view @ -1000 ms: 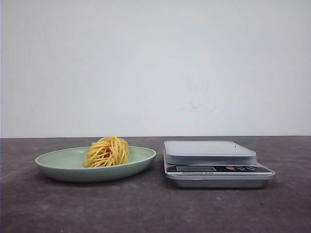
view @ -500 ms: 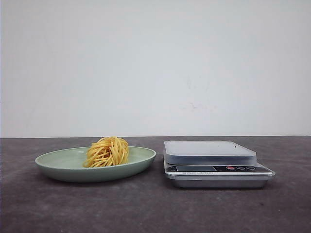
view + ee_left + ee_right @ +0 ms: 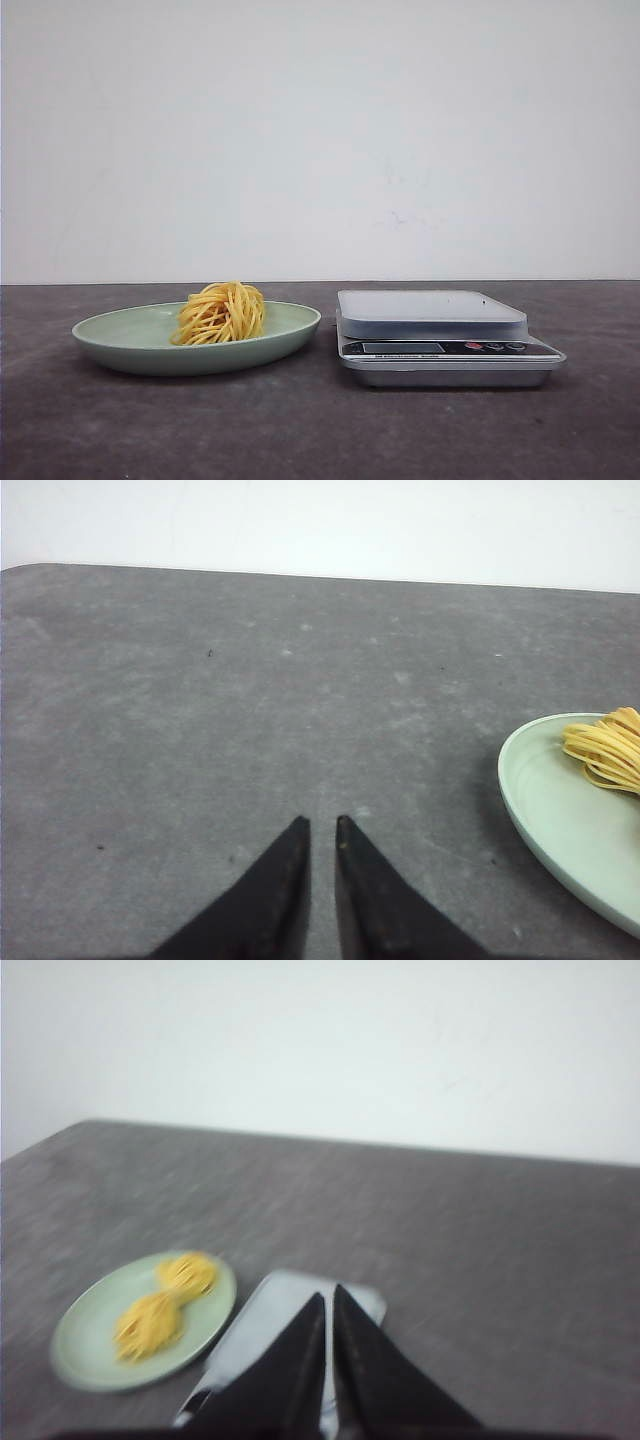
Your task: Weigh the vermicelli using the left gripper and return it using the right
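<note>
Now, view by view:

Front view, vermicelli: the fist-sized ball of thin, looping yellow vermicelli [image 3: 220,313] sits on the shallow pale green oval plate [image 3: 120,345], a little right of the plate's middle.
Front view, scale: the silver digital kitchen scale [image 3: 445,338] with a flat pale weighing platform stands just beside the plate on its right, apart from it, with nothing on the platform.
Front view, surface: the dark grey mottled surface [image 3: 300,430] carries both; a plain white wall stands behind.
Front view, change: plate, vermicelli and scale lie exactly as in the two earlier frames; no arm shows in this view then or now.

Left wrist view, left tool: the black pointed left tool [image 3: 321,828] is clenched to a thin slit with nothing between its tips, hanging over bare surface.
Left wrist view, plate: the plate's rim and part of the vermicelli show at the edge of the view, well apart from the tool.

Right wrist view, right tool: the black right tool [image 3: 327,1300] is likewise nearly clenched and holds nothing; it sits high above the scale.
Right wrist view, sharpness: this picture is blurred; the yellow strands on the plate read as two smeared clumps.
</note>
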`<state>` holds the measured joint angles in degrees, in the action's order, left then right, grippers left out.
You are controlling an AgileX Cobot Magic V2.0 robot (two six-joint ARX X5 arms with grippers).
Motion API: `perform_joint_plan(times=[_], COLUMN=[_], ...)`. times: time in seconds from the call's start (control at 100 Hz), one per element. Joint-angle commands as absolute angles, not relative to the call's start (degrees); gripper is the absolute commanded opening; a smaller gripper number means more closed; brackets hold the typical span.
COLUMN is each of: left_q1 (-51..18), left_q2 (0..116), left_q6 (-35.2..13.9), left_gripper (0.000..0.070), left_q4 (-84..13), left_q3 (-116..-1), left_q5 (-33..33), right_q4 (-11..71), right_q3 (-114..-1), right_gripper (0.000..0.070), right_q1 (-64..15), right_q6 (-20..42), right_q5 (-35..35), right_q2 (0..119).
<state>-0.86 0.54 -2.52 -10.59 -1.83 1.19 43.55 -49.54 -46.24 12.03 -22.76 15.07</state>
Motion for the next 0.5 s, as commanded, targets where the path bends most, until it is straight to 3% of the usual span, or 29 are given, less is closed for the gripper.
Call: perform_joint_plan(times=[0.0, 0.32, 0.49], left_q1=[-0.71, -0.71, -0.71], left_q2=[0.64, 0.64, 0.64], left_q6=[-1.96, -1.96, -1.96], left_gripper=[0.0010, 0.0010, 0.0010], left_q4=[-10.87, -10.87, -10.87], left_q3=[-0.80, -0.80, -0.80], left_q5=[1.06, 1.06, 1.06], right_q4=[41.87, 38.65, 32.49], right_q3=[-49.91, -42.37, -32.84], right_gripper=[0.0001, 0.0002, 0.0002], right_q1=[-42.70, -8.69, 2.76], right_q6=[9.10, 7.27, 4.25], right_q5=[-23.11, -17.34, -9.54], right_q2=[14.59, 7.40, 0.51])
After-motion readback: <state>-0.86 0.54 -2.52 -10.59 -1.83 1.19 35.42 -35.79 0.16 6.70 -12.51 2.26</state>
